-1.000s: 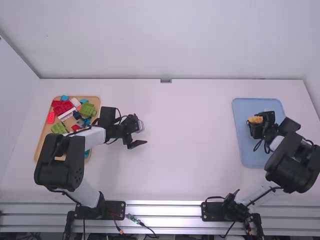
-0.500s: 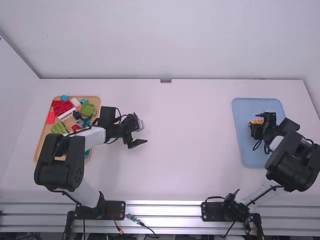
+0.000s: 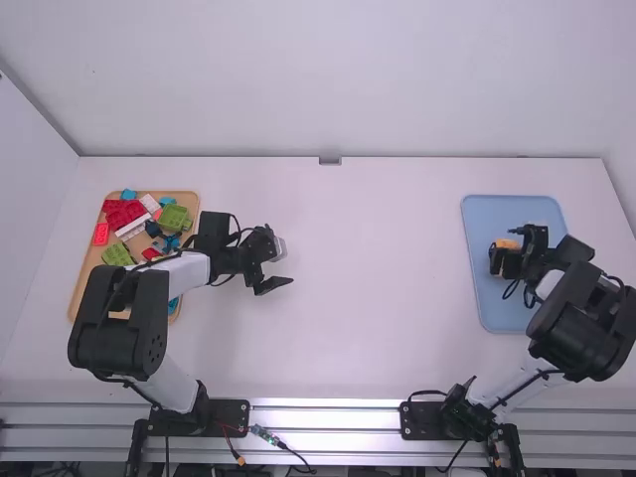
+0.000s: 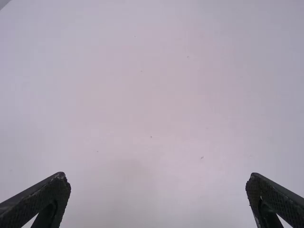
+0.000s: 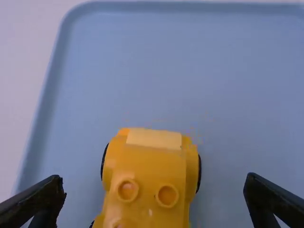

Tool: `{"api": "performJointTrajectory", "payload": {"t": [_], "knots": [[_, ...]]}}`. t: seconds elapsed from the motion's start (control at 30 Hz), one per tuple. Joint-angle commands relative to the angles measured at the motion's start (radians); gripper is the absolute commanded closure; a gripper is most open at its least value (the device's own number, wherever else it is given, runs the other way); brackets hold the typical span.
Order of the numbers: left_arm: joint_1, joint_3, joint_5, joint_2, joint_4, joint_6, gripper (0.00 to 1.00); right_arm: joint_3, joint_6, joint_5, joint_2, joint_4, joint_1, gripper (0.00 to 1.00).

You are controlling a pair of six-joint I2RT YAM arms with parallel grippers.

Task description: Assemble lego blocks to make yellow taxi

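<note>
- Car [image 5: 151, 166]: in the blue tray [image 3: 502, 310]; long axis runs between the right gripper's [image 3: 510, 258] fingers, pale end outward; front unclear.
- Right gripper: fingers wide apart astride it, touching neither side.
- Left gripper [image 3: 283, 266]: spread wide, holding nothing.

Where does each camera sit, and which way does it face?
High view: above and behind the left arm and right arm, both visible, facing forward and down onto the white table.
Left wrist view: on that wrist, facing the tabletop; left gripper shows, open.
Right wrist view: on that wrist, facing blue tray and yellow car; right gripper shows, open.
High and right wrist views share tray and car.
</note>
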Motion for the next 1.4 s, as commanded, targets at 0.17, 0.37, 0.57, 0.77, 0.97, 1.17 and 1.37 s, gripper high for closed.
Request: {"api": "performJointTrajectory", "payload": {"t": [0.17,0.37,0.57,0.77,0.97,1.17,1.37], "knots": [[-0.002,-0.015,0.028,-0.021,0.001,-0.003,0.01,0.114,0.017,0.002,-0.107,-0.252,0.022,0.01],[-0.003,-0.015,0.001,-0.021,0.067,-0.148,0.01,0.225,0.022,0.012,-0.169,-0.495,0.100,0.01],[-0.003,-0.014,-0.210,-0.021,0.245,-0.606,0.01,0.292,0.169,0.221,-0.198,-0.582,0.236,0.01],[-0.002,0.045,-0.353,-0.023,0.213,-0.850,0.01,0.363,0.230,0.312,-0.208,-0.685,0.407,0.01],[-0.003,0.198,-0.483,-0.064,-0.088,-1.035,0.01,0.416,0.231,0.399,-0.209,-0.722,0.580,0.01],[-0.009,0.375,-0.703,-0.103,-0.348,-1.138,0.01,0.457,0.231,0.422,-0.209,-0.719,0.732,0.01],[-0.008,0.464,-0.720,-0.133,-0.439,-1.171,0.01,0.499,0.290,0.517,-0.209,-0.722,0.840,0.01]]}}
